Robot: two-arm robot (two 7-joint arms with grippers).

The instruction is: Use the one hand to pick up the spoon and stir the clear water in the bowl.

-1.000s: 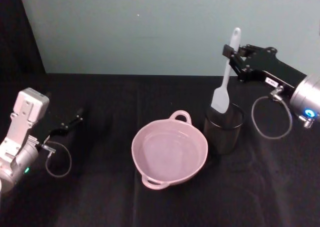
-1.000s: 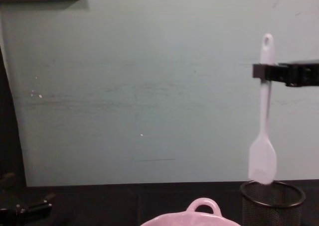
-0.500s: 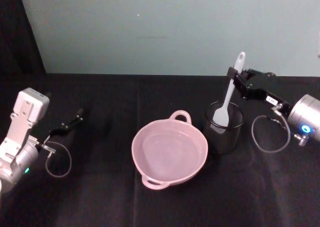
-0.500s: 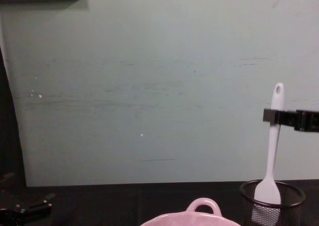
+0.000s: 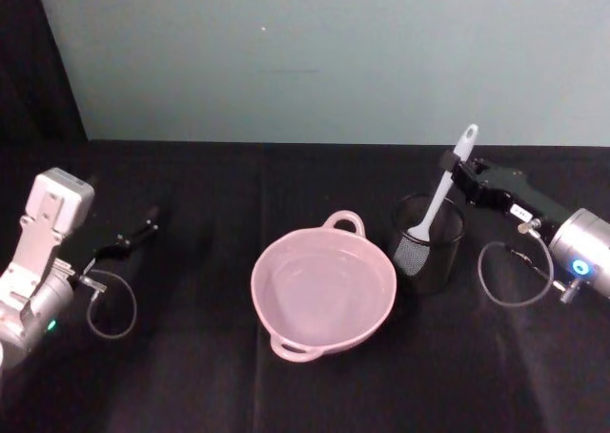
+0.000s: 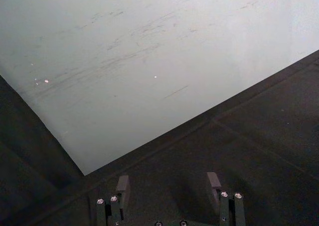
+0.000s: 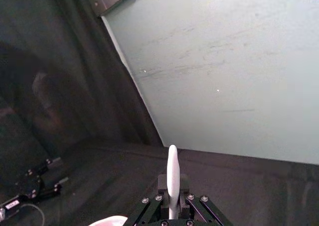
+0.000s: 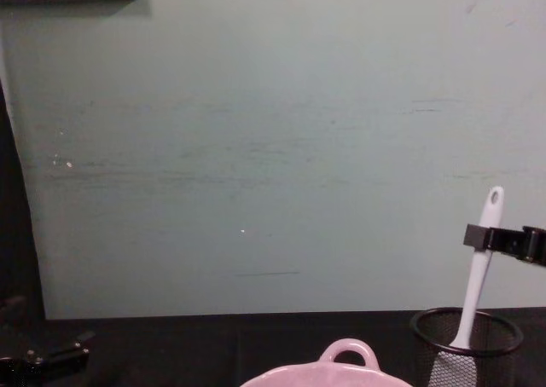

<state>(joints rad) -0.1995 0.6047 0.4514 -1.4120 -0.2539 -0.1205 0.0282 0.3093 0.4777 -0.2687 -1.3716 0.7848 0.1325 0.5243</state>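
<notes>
Since the pink bowl [image 5: 323, 295] sits nearest to us, we use it as our marker and work out from there. It has clear water in it, and nothing is in the water yet.

Just to the right of the bowl stands a black mesh cup [image 5: 428, 255]. The white spoon [image 5: 446, 187] stands in that cup, blade down inside, with the handle leaning up and away from the bowl.

Our right gripper [image 5: 454, 167] is past the cup, to the right of the bowl, and is pinched tight on the spoon's handle near the top. From its wrist camera we see the handle [image 7: 172, 181] poking up between the jaws.

We think the step is putting the spoon into the cup. To do it well we should lower the spoon until it rests in the cup, then open the gripper and let go.

Our left gripper [image 5: 136, 234] rests far to the left of the bowl, its jaws apart and holding nothing.
</notes>
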